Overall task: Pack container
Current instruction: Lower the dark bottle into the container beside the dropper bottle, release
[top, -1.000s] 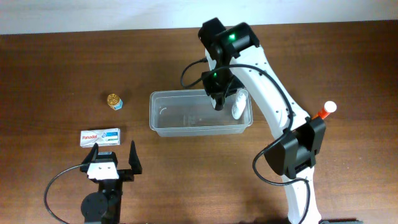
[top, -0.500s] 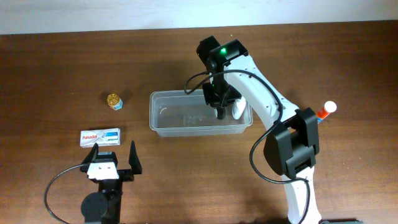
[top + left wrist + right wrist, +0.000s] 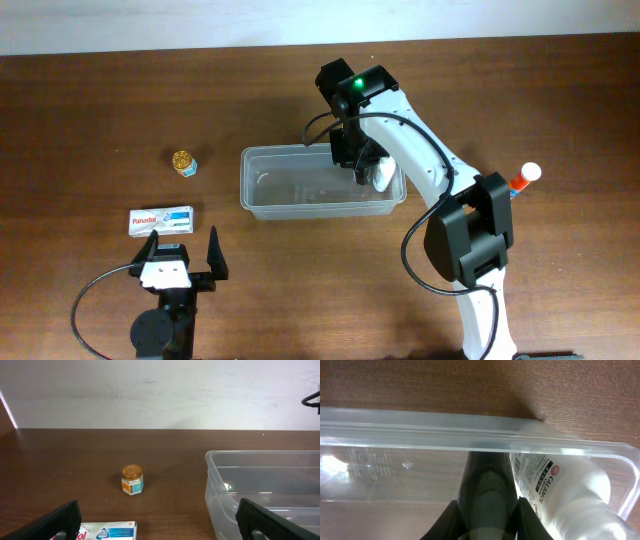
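The clear plastic container (image 3: pixel 262 180) stands mid-table; it also shows in the left wrist view (image 3: pixel 218 485) and the right wrist view (image 3: pixel 410 439). My right gripper (image 3: pixel 359 166) reaches down into its right end, shut on a dark bottle (image 3: pixel 487 485) held between the fingers. A white Calamol bottle (image 3: pixel 383 177) lies in the container's right end, right beside the dark bottle (image 3: pixel 555 490). My left gripper (image 3: pixel 183 256) is open and empty near the front left, away from the container.
A Panadol box (image 3: pixel 161 220) lies just ahead of the left gripper, seen too in the left wrist view (image 3: pixel 107 531). A small gold-lidded jar (image 3: pixel 184 161) stands left of the container (image 3: pixel 132 479). A red tube with a white cap (image 3: pixel 522 178) lies at the right.
My right gripper has moved a little right and down into the container with the dark bottle, now partly covering the white bottle. The left arm has not moved.
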